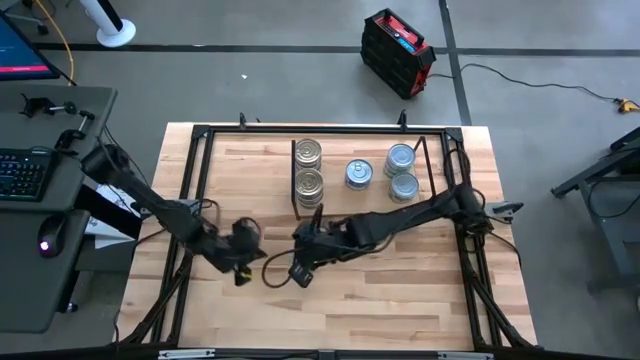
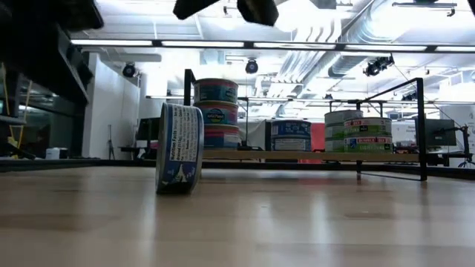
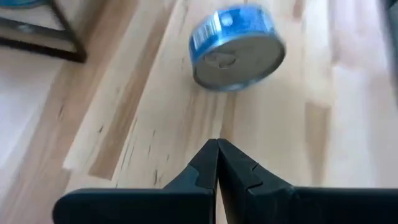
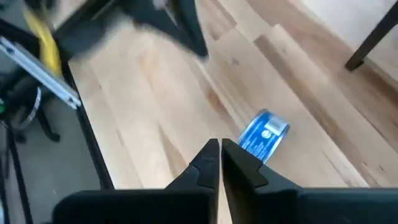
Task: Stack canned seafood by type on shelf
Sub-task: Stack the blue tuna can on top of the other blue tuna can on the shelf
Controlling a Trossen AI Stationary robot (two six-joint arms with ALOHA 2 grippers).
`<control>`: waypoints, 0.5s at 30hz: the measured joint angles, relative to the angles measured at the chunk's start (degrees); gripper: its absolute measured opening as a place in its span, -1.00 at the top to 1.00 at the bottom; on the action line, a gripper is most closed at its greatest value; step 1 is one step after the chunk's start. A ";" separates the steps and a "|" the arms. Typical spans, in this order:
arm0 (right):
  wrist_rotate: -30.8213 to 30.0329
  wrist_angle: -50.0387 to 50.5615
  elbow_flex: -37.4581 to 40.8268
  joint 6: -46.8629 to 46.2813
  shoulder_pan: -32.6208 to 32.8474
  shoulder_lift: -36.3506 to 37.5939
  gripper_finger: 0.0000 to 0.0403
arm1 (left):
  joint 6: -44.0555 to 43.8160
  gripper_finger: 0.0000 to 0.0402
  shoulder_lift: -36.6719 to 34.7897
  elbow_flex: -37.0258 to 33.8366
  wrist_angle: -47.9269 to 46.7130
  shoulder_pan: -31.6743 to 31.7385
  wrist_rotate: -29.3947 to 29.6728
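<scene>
- A blue-labelled tin stands on edge on the surface, loose.
- The left hand and right hand hover pinched closed, empty.
- Stacks of tins sit on the shelf.

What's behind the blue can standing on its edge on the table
Behind the blue can, in the low view, is the shelf, holding a three-can stack, a stack of two blue-labelled cans and another short stack. The upright can hides the shelf's left end.

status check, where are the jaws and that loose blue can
Left gripper and right gripper both shut, empty, above the table. Loose blue can on its edge on the tabletop, short of the shelf. Nothing blocking it.
</scene>
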State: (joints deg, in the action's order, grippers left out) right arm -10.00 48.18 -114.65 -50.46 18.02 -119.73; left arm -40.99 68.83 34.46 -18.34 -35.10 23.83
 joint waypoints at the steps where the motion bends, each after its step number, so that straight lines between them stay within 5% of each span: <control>1: 0.28 2.34 -2.71 0.19 -0.08 -1.61 0.95 | -1.94 1.00 -2.74 -0.50 -1.14 -0.31 0.21; 7: 2.31 10.24 -12.06 -2.34 0.42 -10.40 0.45 | -7.51 1.00 -13.67 -0.77 -4.15 -1.98 4.76; 15: -0.88 11.80 -14.43 -8.69 0.22 -13.69 -0.37 | -7.56 1.00 -16.48 -0.79 -5.35 -1.94 4.57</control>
State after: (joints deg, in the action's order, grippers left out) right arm -10.88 59.98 -129.08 -59.15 18.24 -133.43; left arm -48.55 52.35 33.67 -23.70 -37.04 28.40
